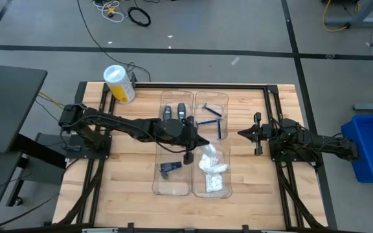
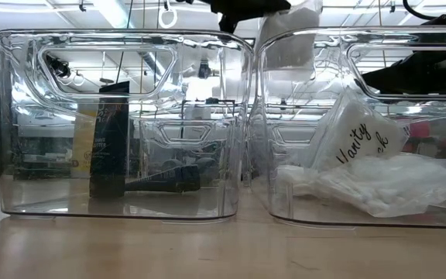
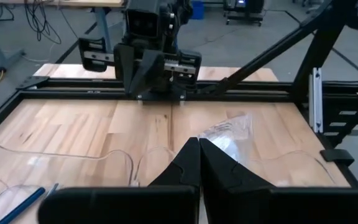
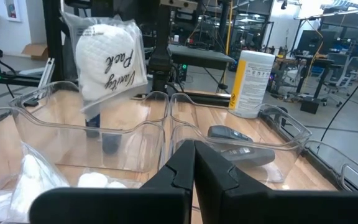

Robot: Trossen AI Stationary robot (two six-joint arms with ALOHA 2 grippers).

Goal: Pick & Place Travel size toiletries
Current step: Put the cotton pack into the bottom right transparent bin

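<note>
Packet [image 4: 107,59] is gripped by the left gripper [image 1: 196,141] above the tray [image 1: 224,188] holding other packets [image 1: 212,169]; release is best delayed until well inside its walls, while the right gripper [image 1: 243,134] waits clenched

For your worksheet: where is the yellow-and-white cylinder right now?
In the high view the yellow-and-white cylinder lies at the table's far left corner, beside the left arm's base.

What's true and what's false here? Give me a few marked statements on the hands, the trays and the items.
1. The left hand is shut on a white packet above the clear trays. True.
2. The right hand is inside a tray. False: it waits beside the trays, shut and empty.
3. The blue razors lie in a far compartment. True.
4. The yellow-and-white cylinder is in a tray. False: it is on the table, outside them.
</note>
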